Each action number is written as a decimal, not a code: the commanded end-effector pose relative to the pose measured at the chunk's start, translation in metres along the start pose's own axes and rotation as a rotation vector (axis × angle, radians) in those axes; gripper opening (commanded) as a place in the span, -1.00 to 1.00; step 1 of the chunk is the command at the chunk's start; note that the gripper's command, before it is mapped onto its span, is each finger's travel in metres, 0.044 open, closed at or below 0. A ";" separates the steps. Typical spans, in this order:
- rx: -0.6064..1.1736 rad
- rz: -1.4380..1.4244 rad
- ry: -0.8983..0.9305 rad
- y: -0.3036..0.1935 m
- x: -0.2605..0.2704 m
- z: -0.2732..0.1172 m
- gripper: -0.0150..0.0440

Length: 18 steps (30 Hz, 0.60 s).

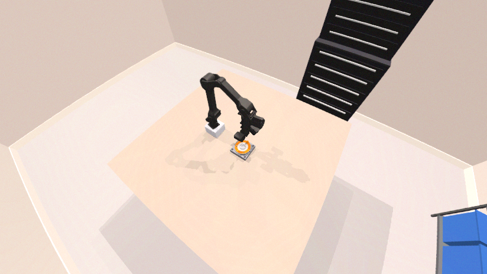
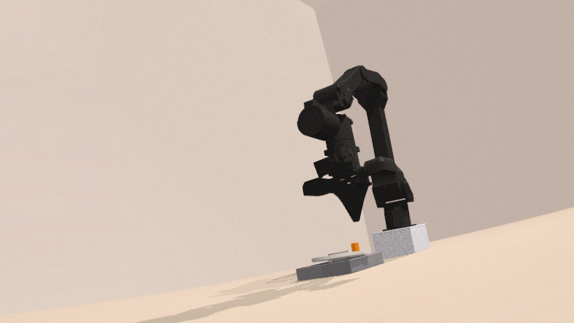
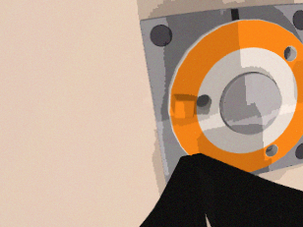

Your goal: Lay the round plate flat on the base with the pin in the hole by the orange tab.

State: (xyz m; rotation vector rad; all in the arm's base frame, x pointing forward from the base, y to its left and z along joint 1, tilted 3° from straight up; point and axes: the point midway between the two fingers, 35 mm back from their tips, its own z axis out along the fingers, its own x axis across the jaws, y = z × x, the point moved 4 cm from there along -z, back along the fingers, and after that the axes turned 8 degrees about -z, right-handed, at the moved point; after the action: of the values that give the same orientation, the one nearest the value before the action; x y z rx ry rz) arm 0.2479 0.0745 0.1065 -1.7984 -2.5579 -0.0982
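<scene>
The round plate point(image 1: 249, 147) point(image 2: 321, 259) point(image 3: 207, 48), pale with an orange ring, sits around the post point(image 3: 250, 103) on the grey square base point(image 1: 250, 152) point(image 2: 326, 271) point(image 3: 164, 63). In the exterior view it lies flat on the base. The orange tab point(image 2: 354, 246) point(image 3: 184, 108) stands up on the ring, left of the post in the wrist view, beside a dark hole point(image 3: 204, 100). The pin cannot be made out. My gripper point(image 1: 240, 138) point(image 2: 356, 220) point(image 3: 191, 164) is shut and empty, pointing down above the plate's tab side, not touching it.
Two more small holes point(image 3: 290, 53) point(image 3: 272, 150) show in the plate. The base has dark round corner recesses point(image 3: 160, 35) and a black mark point(image 3: 235, 14) at one edge. The arm's white mount point(image 1: 214, 129) point(image 2: 391, 243) stands behind the base on the table point(image 1: 238, 204).
</scene>
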 end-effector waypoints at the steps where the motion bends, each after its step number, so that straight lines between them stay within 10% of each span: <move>1: 0.014 0.011 0.007 -0.001 0.000 0.017 -0.49; 18: 0.014 0.011 0.007 0.002 0.001 0.047 -0.49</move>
State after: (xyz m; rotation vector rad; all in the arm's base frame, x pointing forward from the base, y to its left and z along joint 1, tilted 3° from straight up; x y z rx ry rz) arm 0.2472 0.0766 0.0617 -1.7990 -2.5474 -0.0846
